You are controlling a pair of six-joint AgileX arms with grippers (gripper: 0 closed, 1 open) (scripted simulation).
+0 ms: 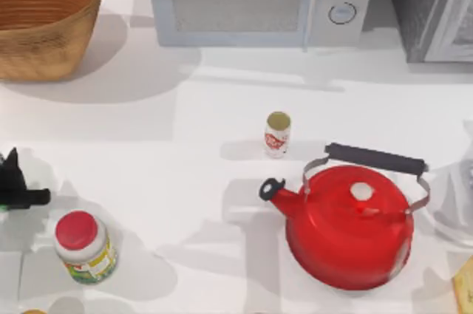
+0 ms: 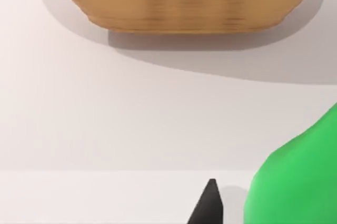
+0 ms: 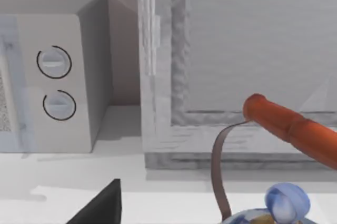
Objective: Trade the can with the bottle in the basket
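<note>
White bench: left claw (image 1: 18,188) grips the bottle (image 2: 300,176) outside the basket (image 1: 44,22) (half done); can (image 1: 277,134) waits mid-bench. Right claw: can't tell.

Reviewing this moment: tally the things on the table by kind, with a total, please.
Baskets: 1, the basket
Cans: 1, the can
Bottles: 1, the bottle, green, at the left gripper
Jars: 1, red-lidded jar
Kettles: 2, red kettle and one with an orange-brown handle
Microwaves: 1, microwave
Total: 7

One basket (image 1: 44,18), can (image 1: 277,134), jar (image 1: 85,247), microwave; two kettles
</note>
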